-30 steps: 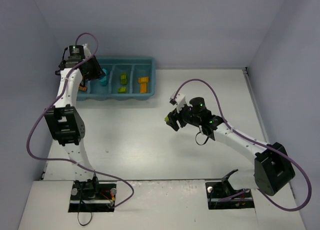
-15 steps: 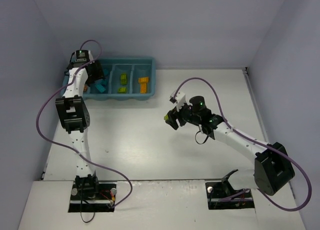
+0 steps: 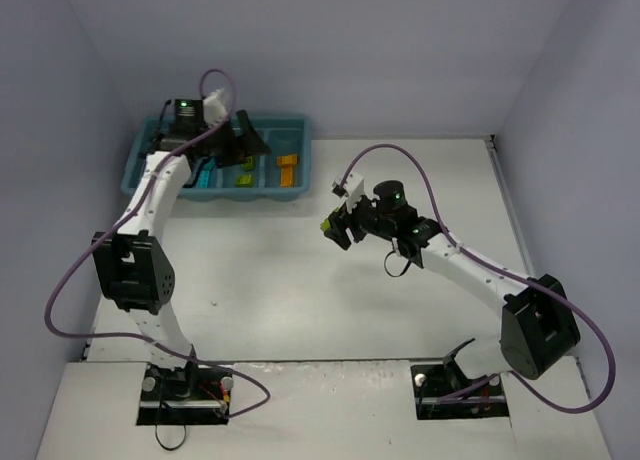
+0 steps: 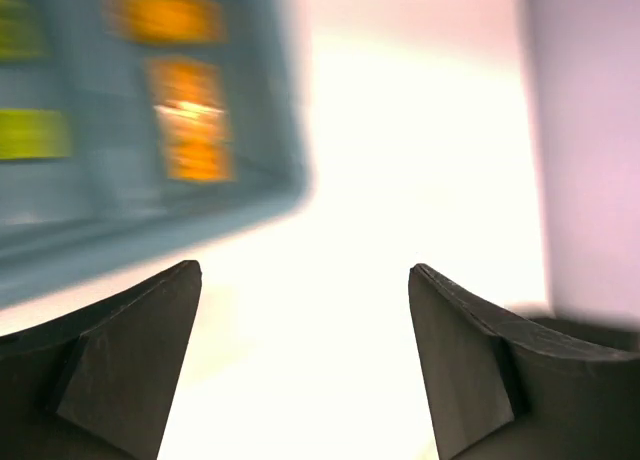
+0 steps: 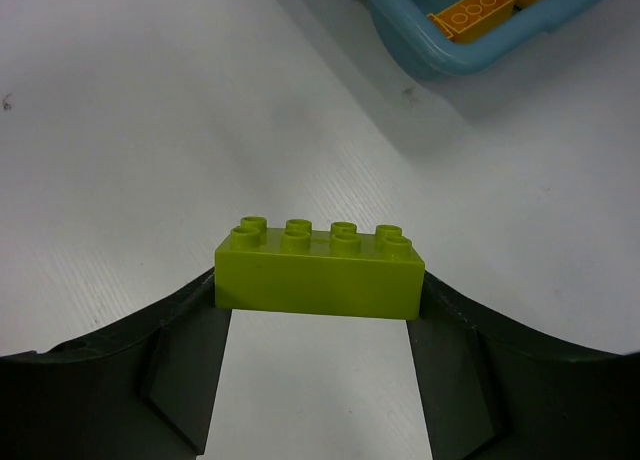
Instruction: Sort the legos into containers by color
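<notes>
The teal-blue tray of containers [image 3: 307, 160] stands at the back left. In it lie a teal lego [image 3: 203, 175], lime legos [image 3: 244, 180] and two yellow-orange legos [image 3: 288, 168]. My left gripper [image 3: 250, 148] hovers over the tray's middle, open and empty. Its wrist view is blurred: open jaws [image 4: 302, 270], the tray rim [image 4: 200, 215], orange legos [image 4: 188, 125] and a lime one [image 4: 30, 135]. My right gripper [image 3: 335, 228] is shut on a lime green lego [image 5: 315, 275] above the table, right of the tray corner [image 5: 470, 60].
White table with pale walls on the left, back and right. The right arm's purple cable loops above its wrist [image 3: 385, 160]. A yellow-orange brick [image 5: 470, 15] shows inside the tray's near corner in the right wrist view.
My left gripper opened, left the teal lego in a left compartment, and swung right over the tray. My right gripper edged left toward the tray with the lime lego.
</notes>
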